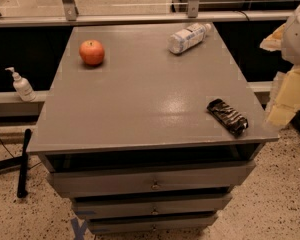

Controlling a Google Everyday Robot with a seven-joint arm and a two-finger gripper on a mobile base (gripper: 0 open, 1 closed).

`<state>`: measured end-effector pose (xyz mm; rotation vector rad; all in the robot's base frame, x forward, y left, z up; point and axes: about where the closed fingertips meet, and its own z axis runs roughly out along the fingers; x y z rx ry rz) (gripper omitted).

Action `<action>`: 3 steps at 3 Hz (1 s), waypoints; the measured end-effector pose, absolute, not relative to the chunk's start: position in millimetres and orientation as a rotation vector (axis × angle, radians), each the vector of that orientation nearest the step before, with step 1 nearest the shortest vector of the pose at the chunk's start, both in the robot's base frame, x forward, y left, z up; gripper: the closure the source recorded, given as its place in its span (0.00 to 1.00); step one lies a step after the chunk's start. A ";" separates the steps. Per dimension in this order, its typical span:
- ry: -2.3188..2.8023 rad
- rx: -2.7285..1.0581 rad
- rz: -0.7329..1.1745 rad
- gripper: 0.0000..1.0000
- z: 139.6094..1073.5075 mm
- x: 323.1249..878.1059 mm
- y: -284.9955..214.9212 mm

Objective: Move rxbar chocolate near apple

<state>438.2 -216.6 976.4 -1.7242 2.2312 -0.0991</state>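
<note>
The rxbar chocolate (227, 117), a flat oblong bar in a shiny black wrapper, lies near the front right corner of the grey cabinet top (140, 99). The apple (92, 52), round and red-orange, sits at the back left of the top. My gripper (289, 95) shows as pale yellowish parts at the right edge of the view, just off the cabinet's right side, to the right of the bar and apart from it. It holds nothing that I can see.
A clear plastic bottle with a white label (188, 37) lies on its side at the back right. A pump dispenser (22, 86) stands on a ledge to the left. Drawers (152, 184) sit below the top. A black pole (23, 161) leans on the floor at the left.
</note>
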 end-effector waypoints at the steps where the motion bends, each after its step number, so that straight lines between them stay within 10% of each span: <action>1: 2.231 -1.724 -0.099 0.00 976.5 438.2 -216.6; 3: 2.220 -1.615 0.068 0.00 913.2 464.5 -193.0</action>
